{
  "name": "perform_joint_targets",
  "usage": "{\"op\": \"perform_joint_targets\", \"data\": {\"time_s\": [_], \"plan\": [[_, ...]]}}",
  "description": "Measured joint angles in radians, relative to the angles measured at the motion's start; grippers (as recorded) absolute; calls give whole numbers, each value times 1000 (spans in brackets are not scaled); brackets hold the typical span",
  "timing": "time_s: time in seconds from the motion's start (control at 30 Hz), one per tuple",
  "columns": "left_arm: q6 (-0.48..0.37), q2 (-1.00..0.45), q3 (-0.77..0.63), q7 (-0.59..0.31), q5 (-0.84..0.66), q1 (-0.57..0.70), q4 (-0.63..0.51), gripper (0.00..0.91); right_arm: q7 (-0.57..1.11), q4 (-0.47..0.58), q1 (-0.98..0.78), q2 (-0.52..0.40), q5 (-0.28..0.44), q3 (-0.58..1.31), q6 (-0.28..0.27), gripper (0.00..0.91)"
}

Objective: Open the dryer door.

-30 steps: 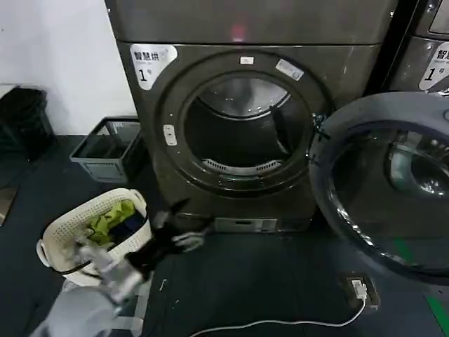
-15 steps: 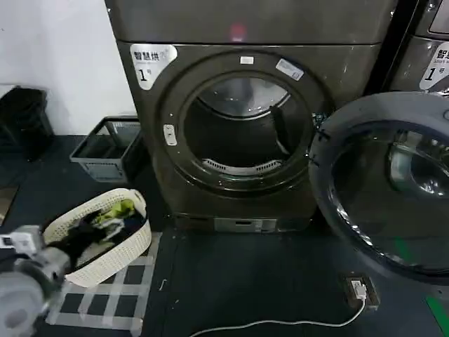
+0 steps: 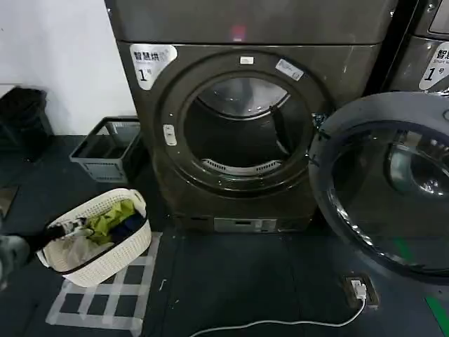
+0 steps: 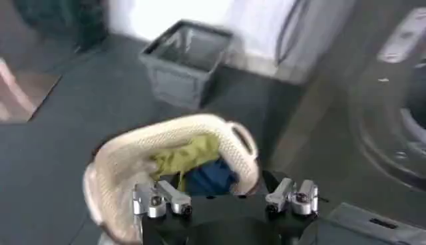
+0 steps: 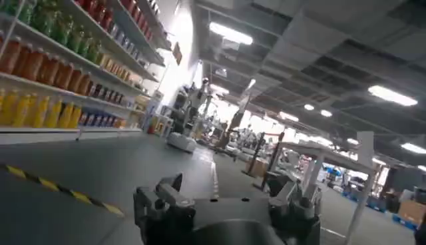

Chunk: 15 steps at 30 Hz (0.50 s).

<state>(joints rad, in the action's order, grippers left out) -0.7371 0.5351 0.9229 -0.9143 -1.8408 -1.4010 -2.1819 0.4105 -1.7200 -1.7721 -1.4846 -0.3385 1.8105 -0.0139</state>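
The dryer door (image 3: 382, 186) stands swung wide open to the right of the machine. Its dark grey inner face and tinted glass turn towards me. The drum opening (image 3: 242, 130) is fully exposed and looks empty. In the head view my left gripper (image 3: 70, 226) is low at the far left, over the rim of the laundry basket and well away from the door. In the left wrist view the left gripper (image 4: 225, 193) is open with nothing between its fingers. My right gripper (image 5: 226, 196) is open and empty, facing a long aisle away from the dryer.
A white laundry basket (image 3: 112, 246) with green and blue clothes (image 4: 193, 166) sits on taped floor squares at lower left. A grey crate (image 3: 105, 147) stands by the wall. A second machine (image 3: 428, 56) is at far right. A floor socket and white cable (image 3: 358, 288) lie below the door.
My left arm has drawn back from in front of the dryer to the far left, over the basket. The door has stayed wide open.
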Motion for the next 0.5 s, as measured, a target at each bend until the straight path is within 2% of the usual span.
{"op": "perform_joint_targets", "data": {"time_s": [0.23,0.5], "plan": [[0,-72,-21,-157,-253,34,87,907,-14,7,0,-10,-7,-6,37,907],[1,-126,-99,-203,-413,113,244,907,-37,7,0,-24,-9,-8,73,907]]}}
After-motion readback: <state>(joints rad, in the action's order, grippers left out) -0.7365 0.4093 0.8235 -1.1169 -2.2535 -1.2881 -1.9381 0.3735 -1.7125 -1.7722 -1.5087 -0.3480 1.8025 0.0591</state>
